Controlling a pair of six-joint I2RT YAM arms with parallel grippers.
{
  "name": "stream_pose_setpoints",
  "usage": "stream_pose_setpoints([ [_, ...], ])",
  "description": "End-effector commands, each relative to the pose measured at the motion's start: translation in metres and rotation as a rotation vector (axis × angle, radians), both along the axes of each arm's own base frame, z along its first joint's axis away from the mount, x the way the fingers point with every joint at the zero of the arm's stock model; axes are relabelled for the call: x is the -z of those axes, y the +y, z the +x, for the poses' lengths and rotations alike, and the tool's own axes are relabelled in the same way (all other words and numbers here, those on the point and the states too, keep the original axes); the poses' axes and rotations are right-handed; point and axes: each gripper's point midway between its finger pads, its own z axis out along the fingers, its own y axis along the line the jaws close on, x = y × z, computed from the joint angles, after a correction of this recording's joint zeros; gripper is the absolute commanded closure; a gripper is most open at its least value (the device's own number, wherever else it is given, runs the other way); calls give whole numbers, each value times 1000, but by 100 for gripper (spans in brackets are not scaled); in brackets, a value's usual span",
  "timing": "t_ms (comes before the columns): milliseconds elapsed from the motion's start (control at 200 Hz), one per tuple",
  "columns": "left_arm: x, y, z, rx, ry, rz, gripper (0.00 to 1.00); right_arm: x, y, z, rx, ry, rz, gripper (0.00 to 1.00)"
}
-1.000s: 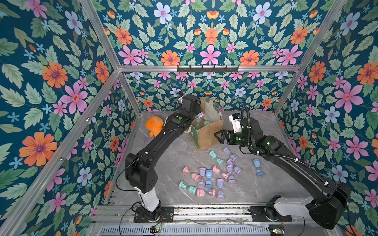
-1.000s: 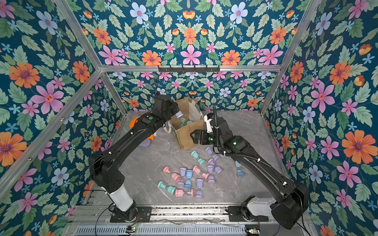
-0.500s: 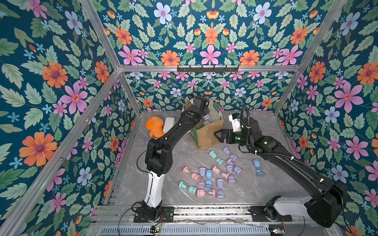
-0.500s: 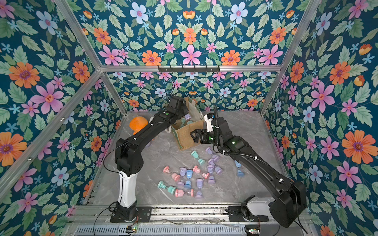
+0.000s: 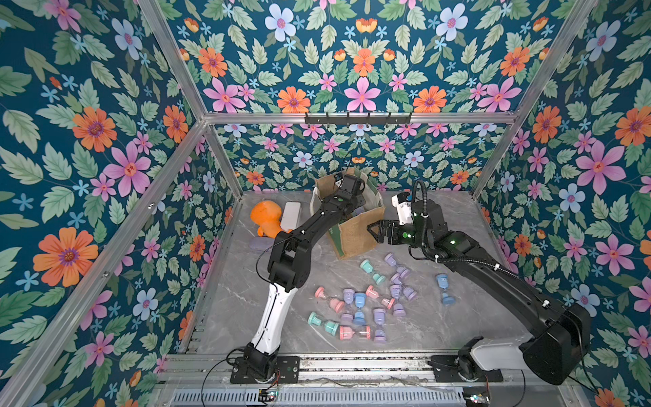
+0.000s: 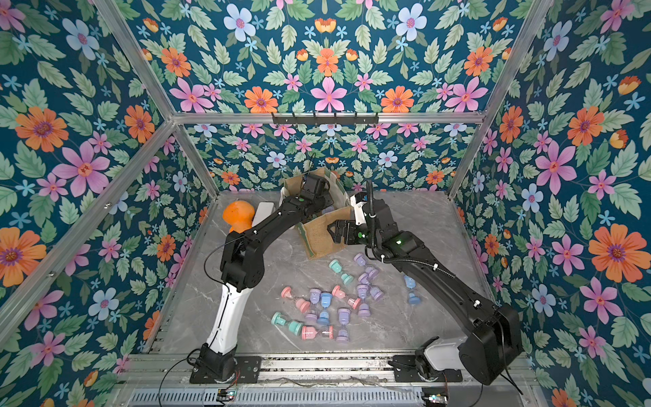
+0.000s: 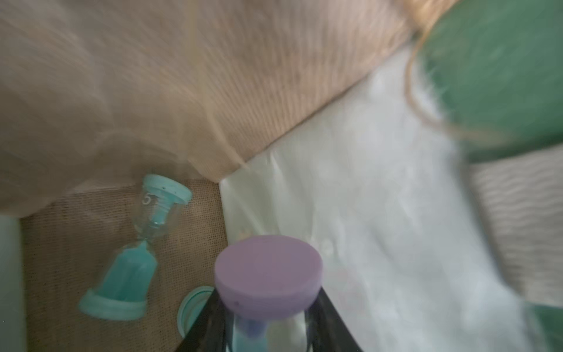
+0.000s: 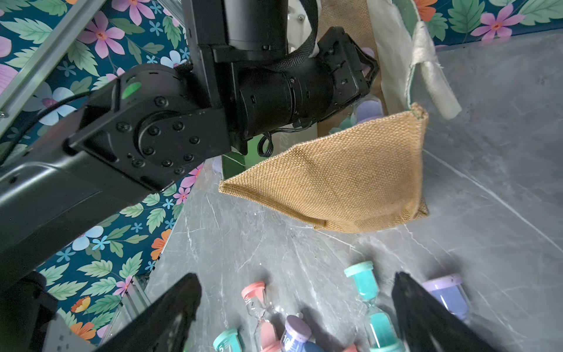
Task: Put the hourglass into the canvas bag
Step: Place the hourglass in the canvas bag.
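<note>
Both top views: canvas bag (image 5: 355, 234) upright at rear of table (image 5: 422, 327), mouth open. Left arm reaches into bag, its gripper hidden there. Right gripper (image 5: 372, 232) near bag's front panel. Loose hourglasses (image 5: 355, 306) scattered nearer front.

Left wrist view: left gripper (image 7: 265, 329) clamped on purple-capped hourglass (image 7: 268, 274), inside bag, above 2 teal hourglasses on bag floor.

Right wrist view: right gripper's 2 fingers (image 8: 182, 304) spread wide, nothing between them.
</note>
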Motion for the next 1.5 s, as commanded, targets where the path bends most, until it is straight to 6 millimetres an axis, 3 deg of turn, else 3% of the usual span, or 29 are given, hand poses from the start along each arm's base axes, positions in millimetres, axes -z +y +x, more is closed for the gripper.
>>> stream_pose_setpoints([
  [0,12,-2,-2,9,28,5,68,-7,-1,3,14,-29,27,1],
  [200,36,-3,-3,6,69,10,61,-5,-1,4,15,-20,29,1],
  [590,20,5,-7,-2,49,37,39,-3,-2,0,10,3,28,1],
  [790,-8,11,-7,-12,8,37,26,-8,-3,-3,6,3,27,1],
  [1065,-64,28,-17,-26,-67,46,21,-18,-6,-9,3,-1,30,1],
  [1315,-119,49,-46,-23,-142,37,21,-20,-12,-20,1,23,19,1],
  [1495,-151,61,-82,9,-183,36,21,-18,-14,-32,-25,56,7,1],
])
